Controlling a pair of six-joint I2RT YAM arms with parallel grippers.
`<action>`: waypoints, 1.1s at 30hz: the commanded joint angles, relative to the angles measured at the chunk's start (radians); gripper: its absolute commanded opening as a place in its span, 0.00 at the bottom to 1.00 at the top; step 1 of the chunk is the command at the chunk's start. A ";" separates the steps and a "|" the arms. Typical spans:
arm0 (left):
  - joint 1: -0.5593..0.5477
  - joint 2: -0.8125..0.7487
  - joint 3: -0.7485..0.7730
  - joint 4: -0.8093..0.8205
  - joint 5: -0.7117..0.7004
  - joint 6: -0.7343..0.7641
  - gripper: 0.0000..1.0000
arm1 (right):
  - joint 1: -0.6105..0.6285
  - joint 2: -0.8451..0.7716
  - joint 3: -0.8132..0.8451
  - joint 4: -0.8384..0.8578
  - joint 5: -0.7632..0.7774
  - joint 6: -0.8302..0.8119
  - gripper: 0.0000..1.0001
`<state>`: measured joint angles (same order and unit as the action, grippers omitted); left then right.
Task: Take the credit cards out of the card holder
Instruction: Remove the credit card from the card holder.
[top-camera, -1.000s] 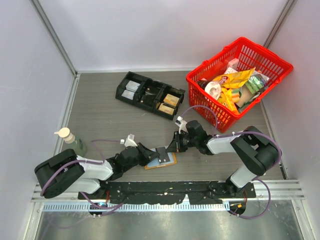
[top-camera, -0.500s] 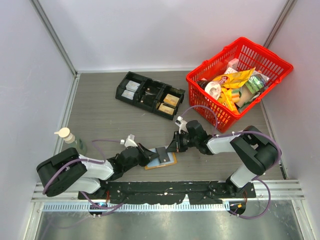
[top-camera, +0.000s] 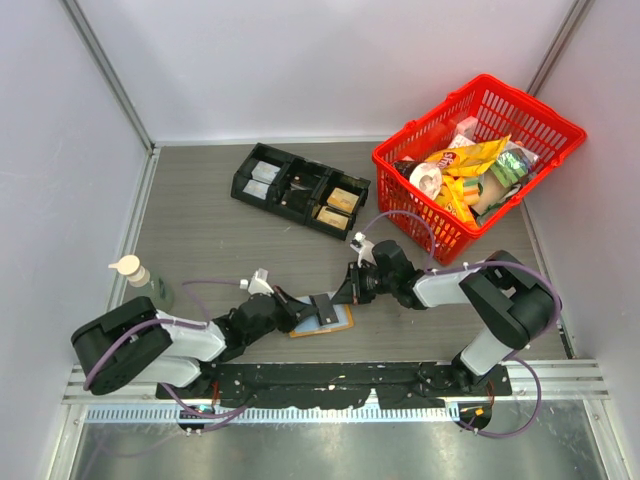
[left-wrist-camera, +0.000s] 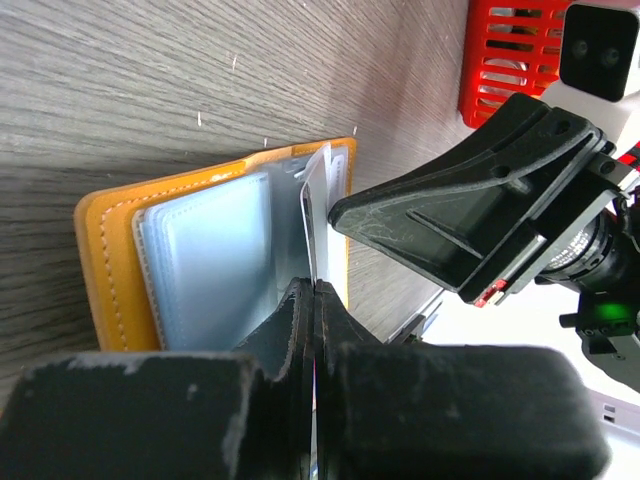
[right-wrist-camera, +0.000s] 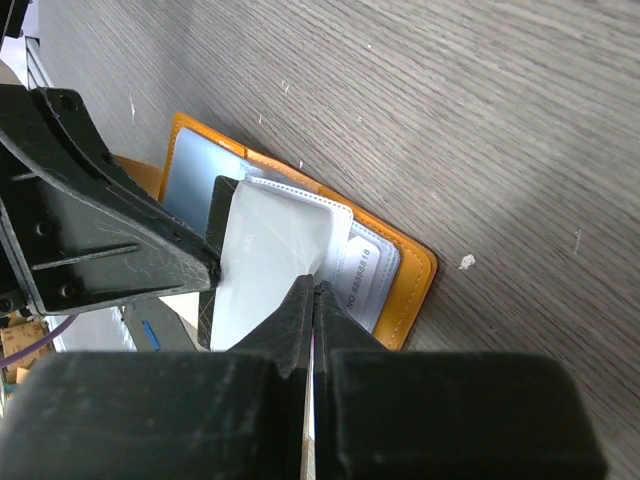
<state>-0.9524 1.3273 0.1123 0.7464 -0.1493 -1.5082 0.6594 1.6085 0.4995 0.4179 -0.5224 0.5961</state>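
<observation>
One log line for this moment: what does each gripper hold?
left gripper shut on white sheet | right gripper shut on pale sleeve | card holder open on table

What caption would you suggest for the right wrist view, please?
Right gripper pinching a pale inner sleeve of the open tan card holder on the grey wood-grain table.
</observation>
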 joint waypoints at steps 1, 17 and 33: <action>0.003 -0.091 -0.014 -0.027 -0.027 0.003 0.00 | -0.001 0.080 -0.047 -0.200 0.143 -0.075 0.01; 0.004 -0.235 -0.007 -0.235 -0.052 0.051 0.39 | -0.001 0.102 -0.039 -0.205 0.140 -0.079 0.01; 0.006 0.013 0.035 -0.021 0.027 0.057 0.27 | -0.001 0.099 -0.041 -0.195 0.128 -0.079 0.01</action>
<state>-0.9485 1.3029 0.1352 0.6445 -0.1459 -1.4754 0.6590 1.6367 0.5137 0.4374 -0.5377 0.5968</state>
